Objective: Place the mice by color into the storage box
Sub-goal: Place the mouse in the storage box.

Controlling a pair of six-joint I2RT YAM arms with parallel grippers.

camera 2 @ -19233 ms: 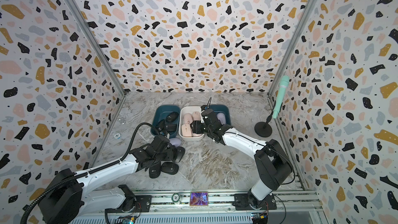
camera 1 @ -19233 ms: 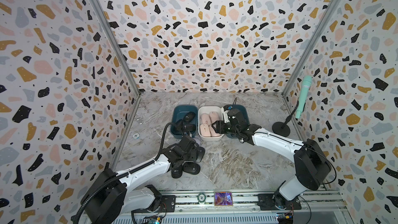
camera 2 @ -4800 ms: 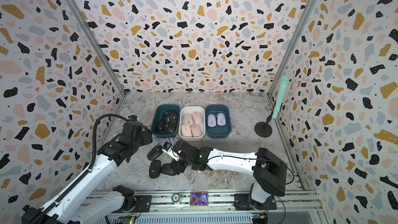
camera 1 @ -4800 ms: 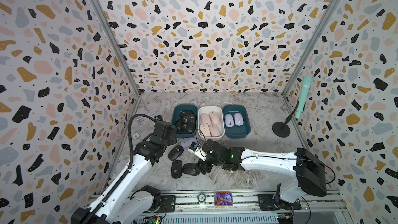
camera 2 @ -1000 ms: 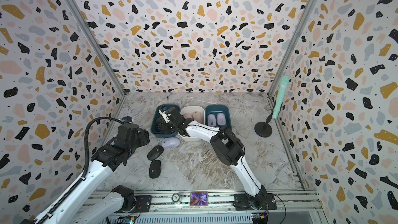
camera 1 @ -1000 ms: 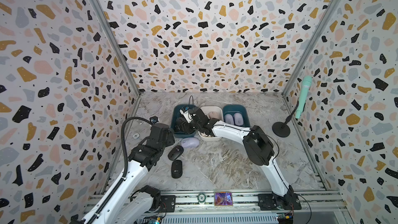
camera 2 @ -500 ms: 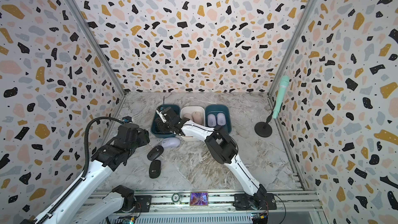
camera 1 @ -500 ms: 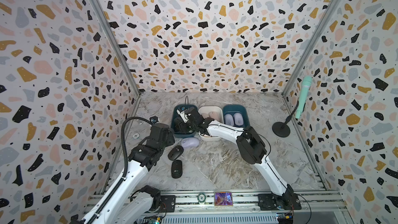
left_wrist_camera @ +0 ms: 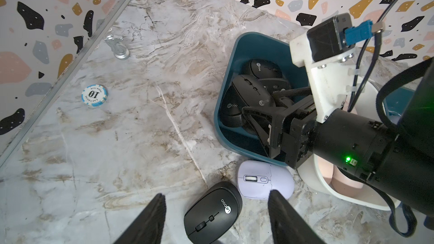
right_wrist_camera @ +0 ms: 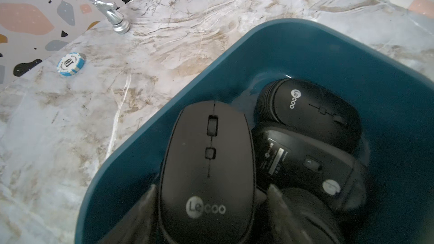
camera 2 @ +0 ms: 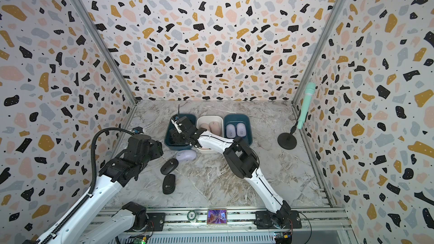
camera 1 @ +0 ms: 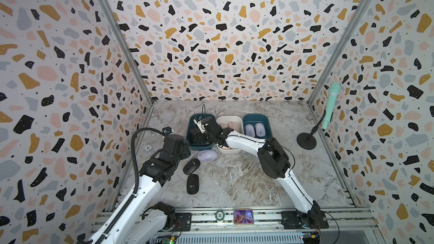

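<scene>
Right gripper, fingers dark: between them binned black mouse, matte, grey-white Lecoo logo. Past the fingertips more black mice, all in teal bin. Left gripper, fingers black: between them loose black mouse, white logo; just past the fingertips 1 lavender mouse. Beside the right fingers white bin, pale pink mice; far teal bin, 2 lavender mice. Table grey-brown marble. Walls terrazzo: black, ochre, pink, grey.

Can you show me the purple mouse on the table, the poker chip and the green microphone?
lavender mouse on the table [camera 1: 207, 155], in a top view, the middle of its back.
poker chip [left_wrist_camera: 94, 95], left wrist view, its printed face.
green microphone [camera 1: 329, 106], in a top view, its handle.
</scene>
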